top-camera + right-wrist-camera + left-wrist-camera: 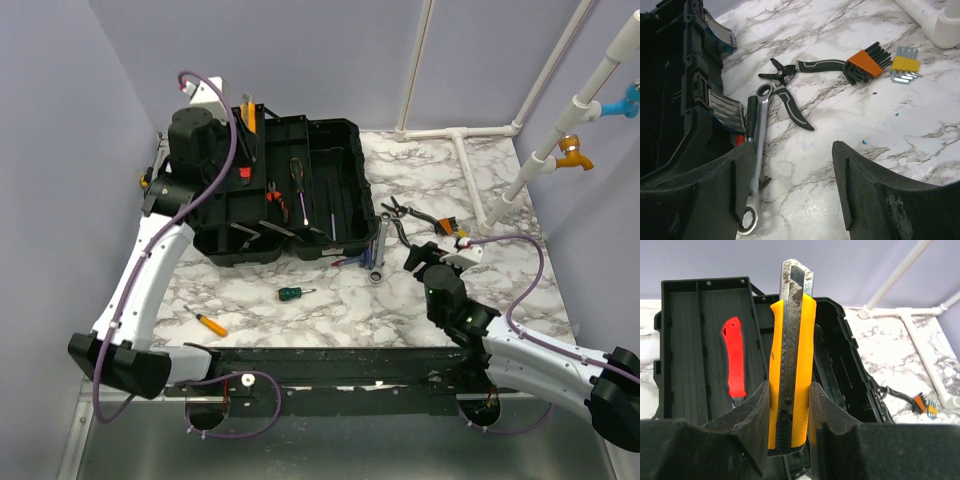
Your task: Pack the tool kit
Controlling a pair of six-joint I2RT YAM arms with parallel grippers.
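Left wrist view: the left end effector (pixel 789 392) clamps a yellow utility knife (pixel 790 335) over the open toolbox (pixel 690 350). The next move is likely to lower it into the box and release. The right end effector (pixel 790 152) hangs open and empty beside the wrench (pixel 759 135).

Top view overhead, wide; wrist views close, sharing toolbox (pixel 335 150).

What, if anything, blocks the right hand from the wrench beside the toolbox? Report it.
Likely reachable: the right hand is open and empty, the wrench lies uncovered on the table just ahead; only the toolbox wall crowds it.
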